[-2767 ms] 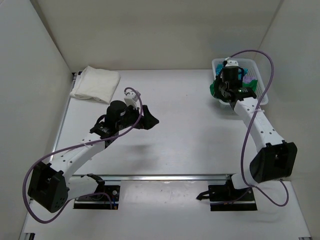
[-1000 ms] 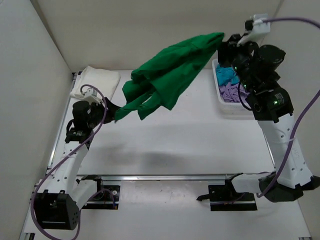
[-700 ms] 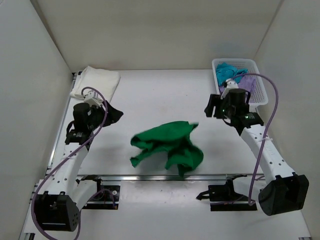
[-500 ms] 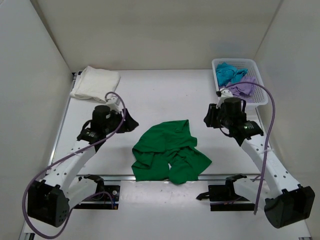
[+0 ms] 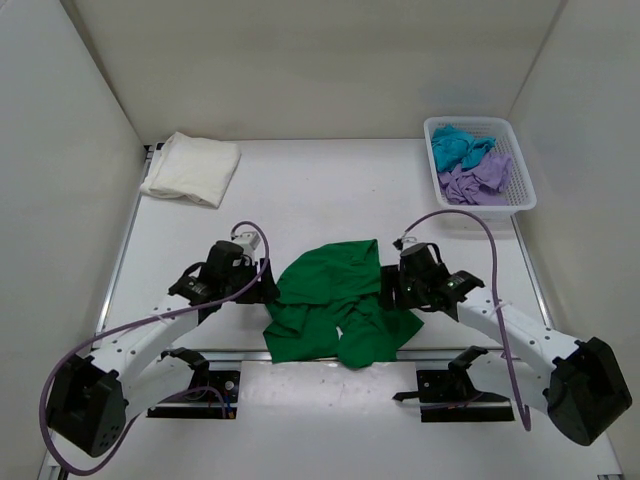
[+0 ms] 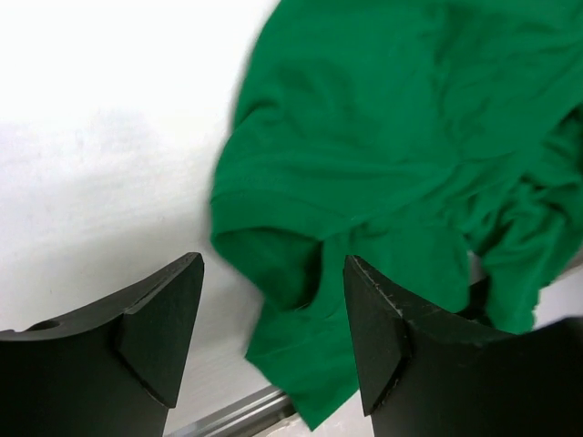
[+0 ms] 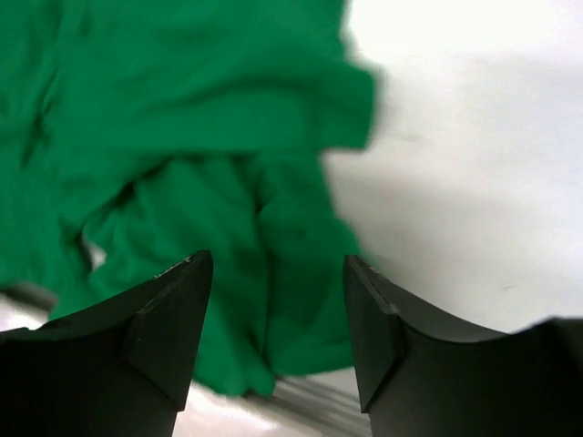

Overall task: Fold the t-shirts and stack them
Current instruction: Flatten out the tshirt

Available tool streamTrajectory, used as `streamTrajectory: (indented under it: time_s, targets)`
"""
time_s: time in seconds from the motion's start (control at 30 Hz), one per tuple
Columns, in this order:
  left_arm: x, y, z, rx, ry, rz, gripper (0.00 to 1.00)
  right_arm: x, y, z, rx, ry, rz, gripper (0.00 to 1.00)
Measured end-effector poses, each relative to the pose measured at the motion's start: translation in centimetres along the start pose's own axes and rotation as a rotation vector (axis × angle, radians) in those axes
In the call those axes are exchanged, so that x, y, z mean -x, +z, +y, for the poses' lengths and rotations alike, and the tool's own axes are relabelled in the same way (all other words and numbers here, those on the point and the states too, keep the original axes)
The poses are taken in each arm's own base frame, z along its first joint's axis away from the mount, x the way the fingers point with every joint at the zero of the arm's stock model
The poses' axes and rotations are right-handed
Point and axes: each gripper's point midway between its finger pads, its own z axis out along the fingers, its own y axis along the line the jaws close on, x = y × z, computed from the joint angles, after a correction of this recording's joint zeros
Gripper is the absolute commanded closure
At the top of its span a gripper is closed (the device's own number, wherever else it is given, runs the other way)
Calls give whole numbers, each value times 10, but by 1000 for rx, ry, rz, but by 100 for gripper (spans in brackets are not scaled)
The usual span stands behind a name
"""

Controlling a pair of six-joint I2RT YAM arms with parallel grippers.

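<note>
Both arms stretched low and inward, left fingers [image 6: 159, 319] and right fingers [image 7: 164, 319] spread empty, flanking the crumpled green t-shirt [image 5: 335, 300] on the tabletop [image 5: 330, 200].

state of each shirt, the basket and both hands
bright green cloth t-shirt: crumpled, unfolded
cream-white cloth t-shirt: folded
white plastic lattice basket: holds two shirts
teal cloth t-shirt: bunched in basket
lilac cloth t-shirt: bunched in basket
left hand: open, empty
right hand: open, empty

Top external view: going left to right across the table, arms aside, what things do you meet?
cream-white t-shirt → green t-shirt → white basket, which holds the teal t-shirt and the lilac t-shirt; those two overlap sideways, so I leave them unordered.
</note>
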Motion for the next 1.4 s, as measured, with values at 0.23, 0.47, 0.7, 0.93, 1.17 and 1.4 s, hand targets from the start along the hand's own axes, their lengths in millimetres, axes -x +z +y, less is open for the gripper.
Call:
streamTrajectory:
  time_s: [0.23,0.47,0.7,0.93,1.17,1.4]
  targets:
    - [-27,11,24,78,-89,20,25,39,17,-40,-39,247,-151,44]
    - [-26,21,25,64,-139,8,30,60,39,-29,83,258,-193,47]
    - [-28,32,14,1,-170,3,40,58,43,-33,156,292,-237,48]
    - [-24,33,11,-12,-175,-13,64,57,45,-21,208,278,-233,96]
    - [-16,30,8,-22,-180,-33,97,67,34,-4,230,236,-250,100]
    - [99,-22,-30,-111,-150,-247,100,166,-49,33,279,132,-475,100]
